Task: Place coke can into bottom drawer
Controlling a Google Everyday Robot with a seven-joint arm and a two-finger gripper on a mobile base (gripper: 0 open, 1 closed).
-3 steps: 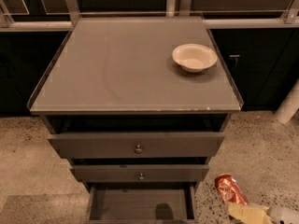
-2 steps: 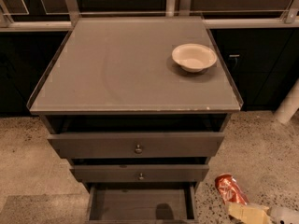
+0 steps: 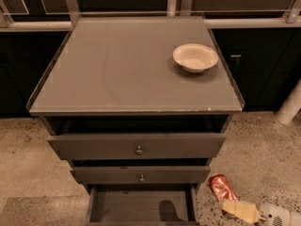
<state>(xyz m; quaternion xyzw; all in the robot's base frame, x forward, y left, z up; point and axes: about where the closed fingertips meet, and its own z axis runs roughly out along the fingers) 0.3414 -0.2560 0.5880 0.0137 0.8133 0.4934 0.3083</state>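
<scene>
The coke can, red with a silver end, is tilted low at the right of the cabinet, over the speckled floor. My gripper comes in from the bottom right corner and is shut on the can's lower end; a cream finger shows against it. The bottom drawer is pulled open at the bottom of the view, its dark floor bare but for a shadow. The can is just right of the drawer's right wall and outside it.
A cream bowl sits at the back right of the grey cabinet top. Two wider drawers with round knobs stand slightly open above the bottom one. Dark cabinets and metal rails run behind. A white post stands at right.
</scene>
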